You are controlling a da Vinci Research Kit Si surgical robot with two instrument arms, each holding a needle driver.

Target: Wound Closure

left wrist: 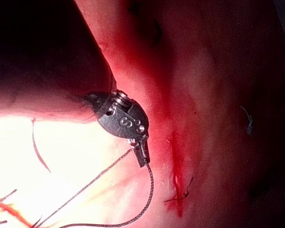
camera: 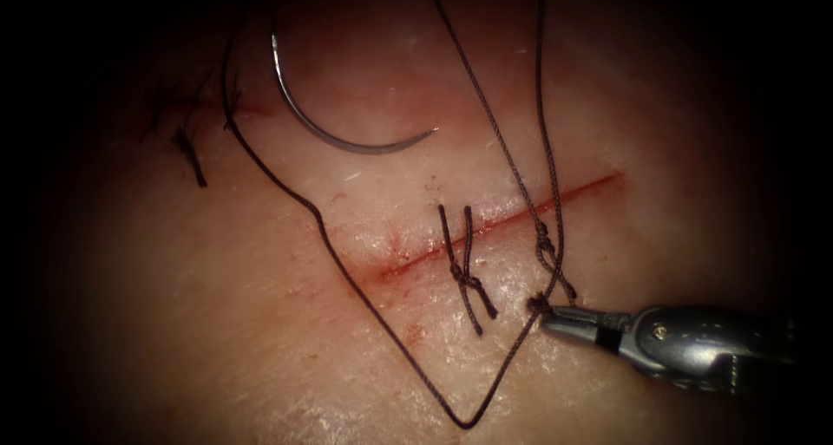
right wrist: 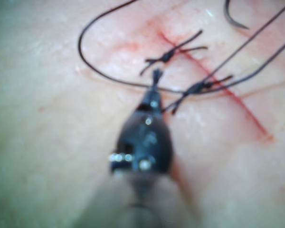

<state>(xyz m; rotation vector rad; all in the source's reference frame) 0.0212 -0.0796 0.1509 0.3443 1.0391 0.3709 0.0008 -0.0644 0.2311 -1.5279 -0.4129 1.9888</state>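
The curved needle (camera: 334, 137) lies free on the tissue (camera: 260, 323), to the upper left of the cut (camera: 521, 215), held by neither tool and not in the tissue. Its thread (camera: 347, 271) runs down in a long V and back up past my right tool (camera: 548, 319), whose jaws are shut on a short frayed tail just below a knot (camera: 547, 250) at the cut. Two strands (camera: 542, 107) rise from that knot out of the top of the view. In the right wrist view my right tool (right wrist: 154, 90) grips the short tail beside the knot (right wrist: 197, 87). My left tool (left wrist: 142, 156) is shut on thread (left wrist: 149, 190).
A finished stitch (camera: 466, 278) with cut ends crosses the cut to the left of the knot and also appears in the right wrist view (right wrist: 168, 56). An older stitch with dark ends (camera: 186, 150) sits at the far left. Red fluid lines the cut.
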